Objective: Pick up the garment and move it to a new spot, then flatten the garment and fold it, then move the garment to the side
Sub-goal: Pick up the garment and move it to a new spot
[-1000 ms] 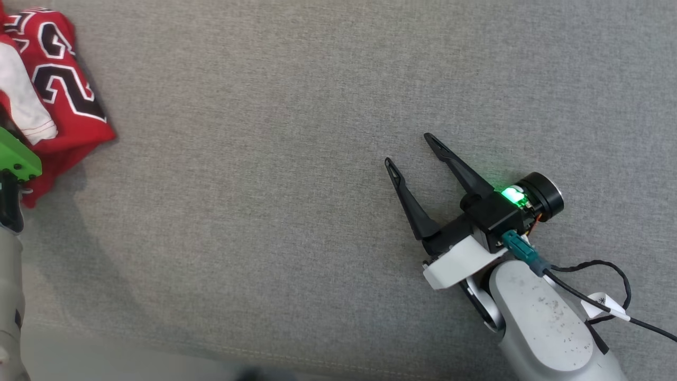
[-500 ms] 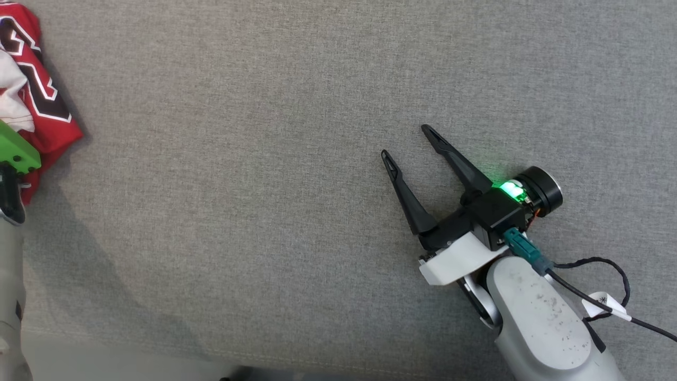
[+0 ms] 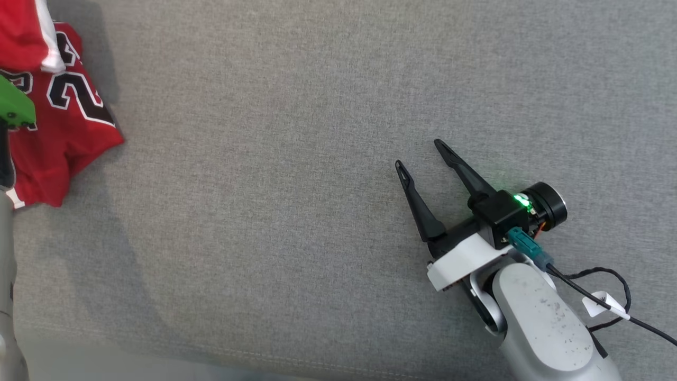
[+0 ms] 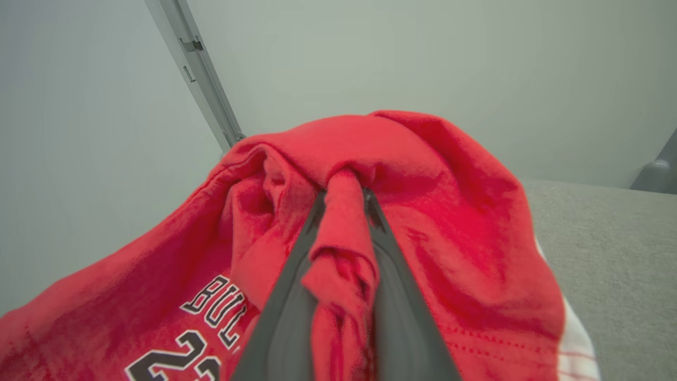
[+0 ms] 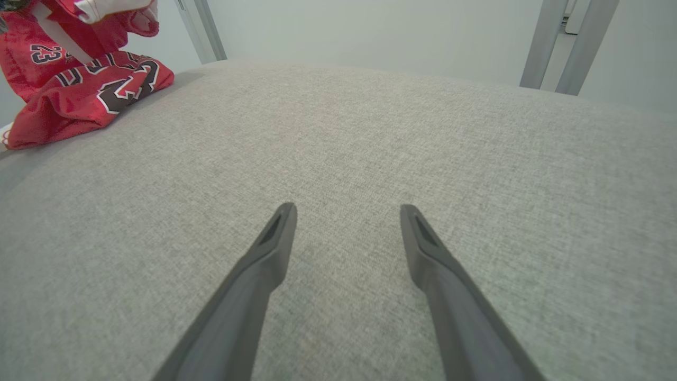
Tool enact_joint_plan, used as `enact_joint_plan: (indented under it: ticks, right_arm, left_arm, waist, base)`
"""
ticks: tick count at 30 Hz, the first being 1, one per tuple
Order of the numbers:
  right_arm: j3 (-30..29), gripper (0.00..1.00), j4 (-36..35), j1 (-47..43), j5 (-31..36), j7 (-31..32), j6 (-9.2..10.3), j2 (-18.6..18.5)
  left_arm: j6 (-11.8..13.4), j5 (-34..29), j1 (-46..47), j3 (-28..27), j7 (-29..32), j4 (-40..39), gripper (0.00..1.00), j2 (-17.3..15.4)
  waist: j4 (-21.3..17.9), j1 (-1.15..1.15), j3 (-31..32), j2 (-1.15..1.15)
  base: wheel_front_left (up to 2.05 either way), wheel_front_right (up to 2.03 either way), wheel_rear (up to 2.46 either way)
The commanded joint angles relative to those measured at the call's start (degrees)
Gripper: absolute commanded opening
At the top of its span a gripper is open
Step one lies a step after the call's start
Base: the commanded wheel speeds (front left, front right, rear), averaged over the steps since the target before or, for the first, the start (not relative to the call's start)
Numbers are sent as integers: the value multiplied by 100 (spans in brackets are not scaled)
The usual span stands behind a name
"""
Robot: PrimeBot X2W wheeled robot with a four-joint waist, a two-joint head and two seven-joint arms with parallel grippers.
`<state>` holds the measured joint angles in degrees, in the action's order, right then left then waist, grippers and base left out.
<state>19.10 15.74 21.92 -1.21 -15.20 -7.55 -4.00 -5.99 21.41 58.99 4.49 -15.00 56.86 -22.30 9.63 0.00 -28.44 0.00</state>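
Left wrist view: the left gripper is clamped on a bunched fold of the red basketball jersey. Its two dark fingers are drawn close together, with only a pinched ridge of red cloth between them. The cloth drapes over and around both fingers and hides the tips. Black-and-white lettering and a number show on the jersey low in this view, and a white trim strip lies at its right edge. A slanted metal strut stands behind it against a pale wall.

In the head view the jersey sits at the far left edge of the grey woven fabric surface. Its upper part is raised near the left arm's green bracket, and its lower part spreads on the fabric.

The right gripper lies well apart from the jersey, at the right of the surface. Its fingers are spread wide and grasp nothing. A green light glows on its body, and a black cable loops beside the forearm.

In the right wrist view the right gripper has bare fabric between its splayed fingers. The jersey is far off at the upper left, its top lifted and its bottom resting on the surface.
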Motion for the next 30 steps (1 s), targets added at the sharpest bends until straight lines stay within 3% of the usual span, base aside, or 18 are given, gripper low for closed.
enact_joint_plan:
  ticks: [1,7,15,30]
  right_arm:
    - [-30,100,32,-85,-68,8,11,17]
    - [-141,100,25,-207,-194,4,11,77]
    - [-105,100,-48,-333,-563,4,11,107]
    - [-116,100,-237,-612,-1043,4,11,111]
  left_arm:
    - [-49,-39,-103,23,-22,-168,0,-15]
    - [-142,-91,-152,243,-23,-771,0,187]
    - [-153,201,-389,1035,-16,-1351,0,718]
    - [-155,635,-966,2581,-17,-1391,0,1671]
  waist:
    - [-64,0,231,0]
    - [-337,0,558,0]
    - [-1169,0,886,0]
    - [-2851,0,912,0]
  base:
    - [0,0,0]
    - [0,0,0]
    - [0,0,0]
    - [0,0,0]
